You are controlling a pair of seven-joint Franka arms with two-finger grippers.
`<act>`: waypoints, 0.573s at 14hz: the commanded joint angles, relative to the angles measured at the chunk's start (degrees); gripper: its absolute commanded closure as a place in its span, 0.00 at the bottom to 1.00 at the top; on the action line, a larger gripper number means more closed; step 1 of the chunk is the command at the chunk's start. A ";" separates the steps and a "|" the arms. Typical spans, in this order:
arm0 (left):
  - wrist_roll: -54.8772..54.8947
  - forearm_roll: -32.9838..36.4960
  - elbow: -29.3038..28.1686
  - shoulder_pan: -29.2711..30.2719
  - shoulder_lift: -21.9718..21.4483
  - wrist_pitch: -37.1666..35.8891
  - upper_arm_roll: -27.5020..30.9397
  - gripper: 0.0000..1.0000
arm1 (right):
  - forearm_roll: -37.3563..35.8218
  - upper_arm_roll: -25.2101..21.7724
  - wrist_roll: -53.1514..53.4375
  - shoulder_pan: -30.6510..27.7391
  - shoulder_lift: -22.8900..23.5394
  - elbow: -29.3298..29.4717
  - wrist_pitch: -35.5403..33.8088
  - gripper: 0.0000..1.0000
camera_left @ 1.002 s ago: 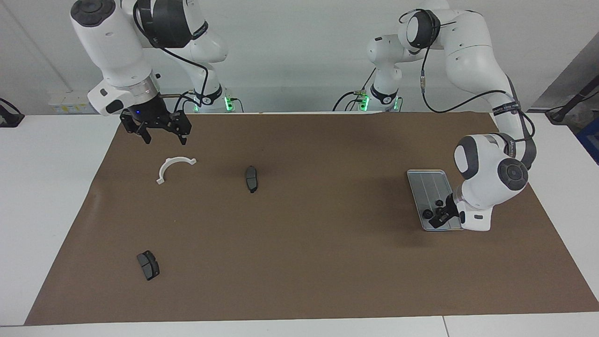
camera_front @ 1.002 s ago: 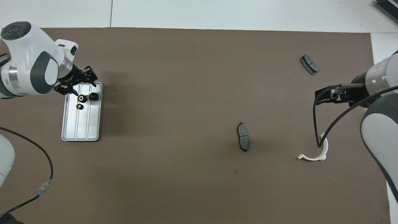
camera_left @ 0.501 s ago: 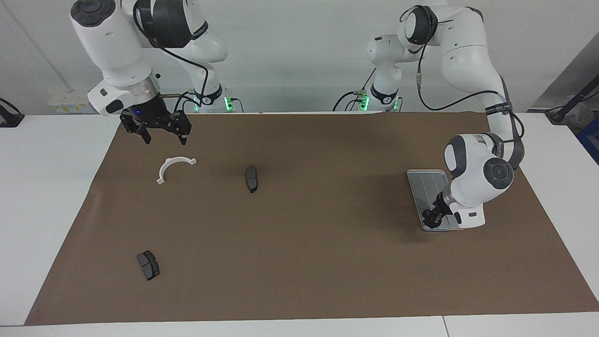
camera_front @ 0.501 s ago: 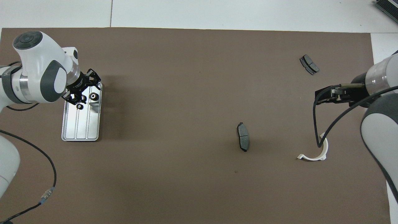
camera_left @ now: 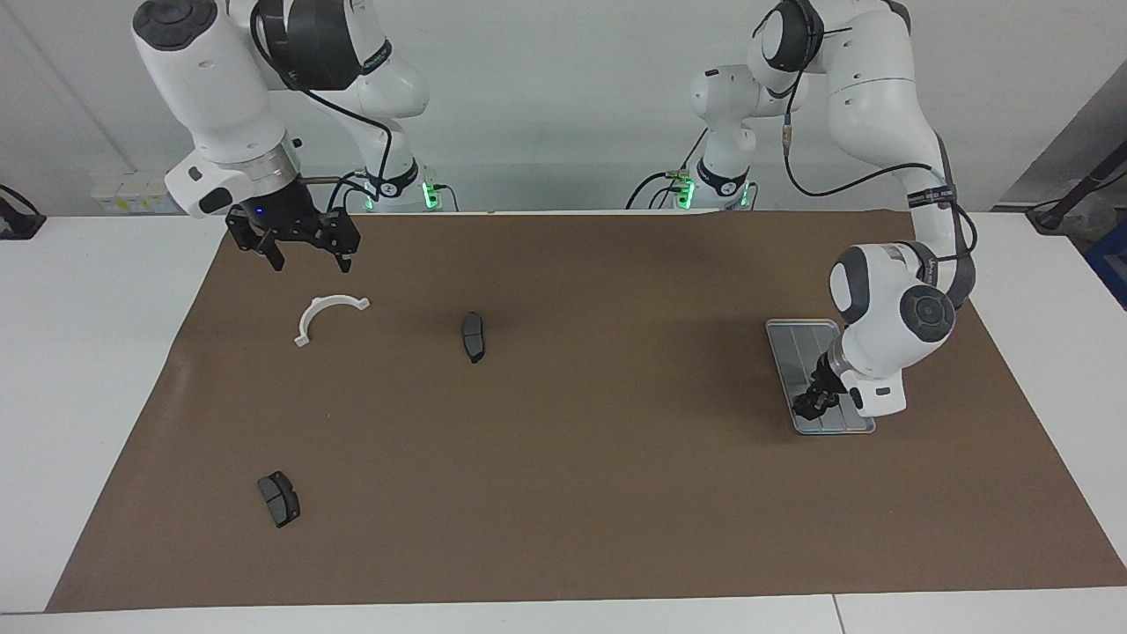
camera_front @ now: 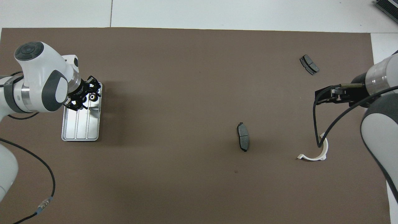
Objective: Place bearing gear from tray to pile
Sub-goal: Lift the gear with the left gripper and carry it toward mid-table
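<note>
The silver ridged tray (camera_left: 799,345) lies toward the left arm's end of the table and also shows in the overhead view (camera_front: 81,127). My left gripper (camera_left: 812,403) is low over the tray's end farther from the robots (camera_front: 80,100). One small black bearing gear (camera_front: 92,97) shows in the tray beside it; the gripper covers the other gears. The pile's parts lie scattered toward the right arm's end: a white half-ring bracket (camera_left: 330,314), a dark pad (camera_left: 473,335) and a second dark pad (camera_left: 278,498). My right gripper (camera_left: 310,260) waits open above the bracket.
A brown mat (camera_left: 599,475) covers the table between the tray and the scattered parts. The white table top (camera_left: 79,352) shows around the mat. The left arm's cable (camera_front: 46,174) hangs over the mat near the robots.
My left gripper has shifted along the tray and come down over the gears, now hiding two of the three. The right arm has not moved.
</note>
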 commanded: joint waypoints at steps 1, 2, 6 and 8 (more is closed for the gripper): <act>-2.61 0.05 -3.17 -0.41 -1.67 3.10 0.21 0.43 | 1.06 0.25 0.30 -0.42 -1.19 -1.32 0.27 0.00; -3.05 0.05 -3.26 -0.50 -1.40 3.71 0.21 0.46 | 1.06 0.25 0.30 -0.42 -1.27 -1.32 0.27 0.00; -3.06 0.05 -3.35 -0.41 -1.23 4.34 0.21 0.68 | 1.06 0.25 0.30 -0.42 -1.27 -1.32 0.27 0.00; -2.97 0.05 -3.18 -0.50 -1.23 4.25 0.21 0.80 | 1.06 0.25 0.30 -0.42 -1.18 -1.32 0.27 0.00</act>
